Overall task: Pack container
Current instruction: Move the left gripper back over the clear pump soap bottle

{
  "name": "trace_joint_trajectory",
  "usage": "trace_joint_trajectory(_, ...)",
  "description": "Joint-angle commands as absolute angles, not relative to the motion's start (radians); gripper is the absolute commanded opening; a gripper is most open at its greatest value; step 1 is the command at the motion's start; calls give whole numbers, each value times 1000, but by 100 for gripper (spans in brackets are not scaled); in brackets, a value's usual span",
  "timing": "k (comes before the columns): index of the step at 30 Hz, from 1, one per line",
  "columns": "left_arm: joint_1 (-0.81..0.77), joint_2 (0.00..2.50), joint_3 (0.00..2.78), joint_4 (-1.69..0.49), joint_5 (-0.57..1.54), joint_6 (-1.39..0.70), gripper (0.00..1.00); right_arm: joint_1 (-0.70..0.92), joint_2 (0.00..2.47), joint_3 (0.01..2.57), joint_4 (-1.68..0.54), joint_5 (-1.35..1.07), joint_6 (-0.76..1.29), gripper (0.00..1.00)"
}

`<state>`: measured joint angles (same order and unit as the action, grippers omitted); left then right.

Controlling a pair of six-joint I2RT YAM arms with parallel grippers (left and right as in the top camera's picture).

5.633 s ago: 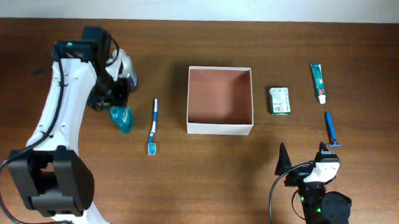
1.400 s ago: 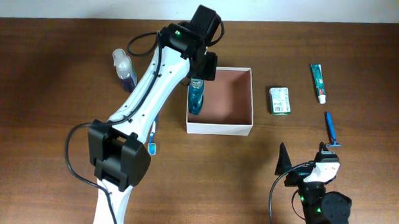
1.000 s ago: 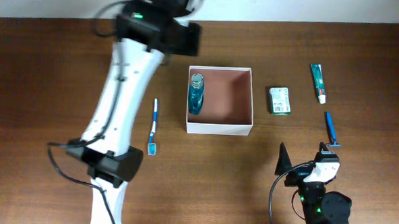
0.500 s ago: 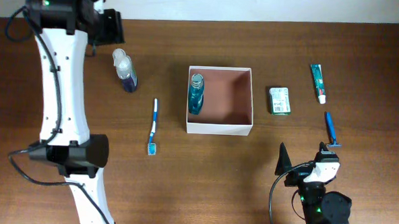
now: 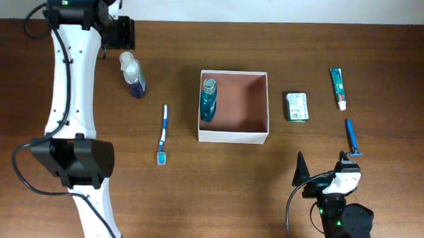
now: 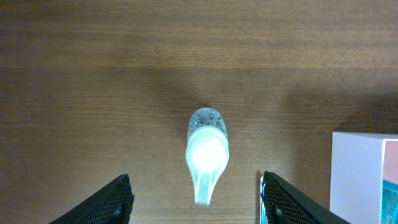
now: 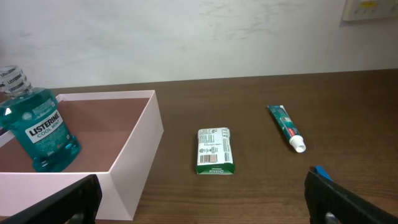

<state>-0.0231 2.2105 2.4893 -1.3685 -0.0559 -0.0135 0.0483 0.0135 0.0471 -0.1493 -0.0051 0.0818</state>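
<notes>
The container [image 5: 258, 139], a white-walled box with a reddish-brown inside, stands mid-table. A teal mouthwash bottle [image 5: 208, 99] stands inside it, at the left; the right wrist view shows the bottle [image 7: 38, 127] and the container's wall [image 7: 134, 168]. My left gripper [image 5: 124, 36] is open and empty at the back left, above a clear pump bottle [image 5: 133, 72]. In the left wrist view the pump bottle [image 6: 207, 149] sits between and ahead of the wide-apart fingers [image 6: 112, 199]. My right gripper [image 5: 324, 174] is open and empty at the front right.
A blue toothbrush [image 5: 163, 135] lies left of the container. Right of it lie a green packet [image 5: 297, 107], a toothpaste tube [image 5: 337, 87] and a blue razor [image 5: 352, 138]. The container's corner [image 6: 364, 177] shows at the right of the left wrist view.
My left gripper let go of the mouthwash bottle in the container, swung away to the back left, and now sits a little further right, over the pump bottle. The right arm has not moved.
</notes>
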Motion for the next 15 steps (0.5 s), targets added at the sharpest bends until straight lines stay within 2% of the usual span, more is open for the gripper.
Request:
trace_joint_trajectory(1,-21,2213,2425,-1328,-15,58,68,44,4,38,-149,-15,82,99)
trace_joint_trajectory(15,-21,2278,2311,-1253,-15,65,67,44,4,38,-149,-15,82,99)
